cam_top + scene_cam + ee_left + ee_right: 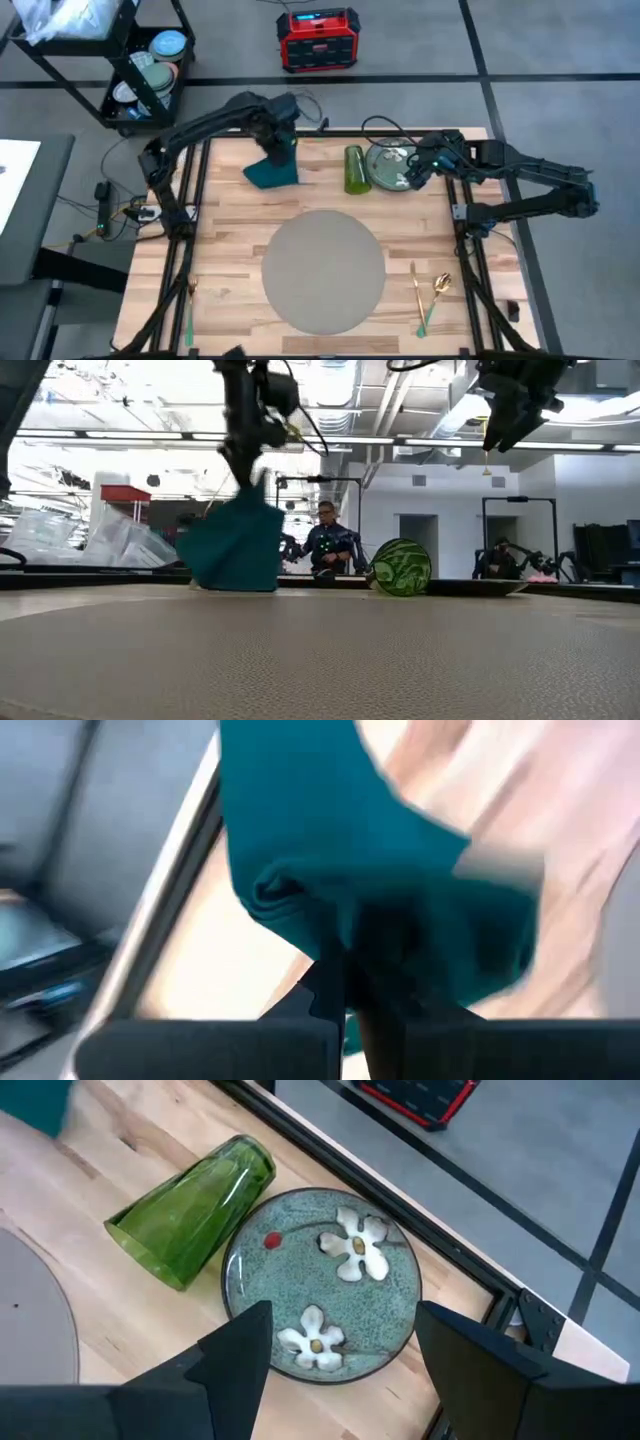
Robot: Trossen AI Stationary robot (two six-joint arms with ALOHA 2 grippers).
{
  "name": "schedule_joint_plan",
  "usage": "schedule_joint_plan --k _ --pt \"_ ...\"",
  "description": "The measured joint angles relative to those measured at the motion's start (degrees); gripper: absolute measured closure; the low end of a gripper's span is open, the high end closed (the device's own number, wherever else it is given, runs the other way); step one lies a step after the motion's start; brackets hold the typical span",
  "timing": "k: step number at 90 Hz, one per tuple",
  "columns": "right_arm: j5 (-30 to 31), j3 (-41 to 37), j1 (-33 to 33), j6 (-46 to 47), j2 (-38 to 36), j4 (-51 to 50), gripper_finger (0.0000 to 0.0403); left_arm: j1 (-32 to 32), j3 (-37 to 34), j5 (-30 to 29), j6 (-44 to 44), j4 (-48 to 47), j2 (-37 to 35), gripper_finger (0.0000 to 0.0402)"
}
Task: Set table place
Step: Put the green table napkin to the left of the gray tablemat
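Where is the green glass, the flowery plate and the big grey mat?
green glass [195, 1205], right wrist view, middle of its side.
flowery plate [322, 1285], right wrist view, its centre.
grey mat [322, 268], high view, its middle.

1. Left arm [215, 120]: dark, slim jointed links, with a thin black cable looping beside its wrist.
2. Right arm [530, 185]: same dark finish, chunky joints, bent links.
3. Right gripper [345, 1355]: two broad, flat, matte-black fingers [240, 1350] with angled edges.
4. Left gripper [365, 990]: black, narrow fingers.

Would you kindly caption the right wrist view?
Open right pincer hovers over floral plate beside a toppled green glass.
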Motion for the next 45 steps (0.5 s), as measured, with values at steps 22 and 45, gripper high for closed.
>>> schedule_joint_plan --k 22,45 --pt "-0.29 0.0 0.79 -0.02 0.0 0.01 0.0168 -3.11 0.0 -3.95 -7.08 -6.07 -8.33 0.0402" --pt "-0.43 0.0 0.77 -0.01 0.0 0.02 0.0168 -2.73 -2.91 1.81 -8.4 -6.3 -10.37 0.0402"
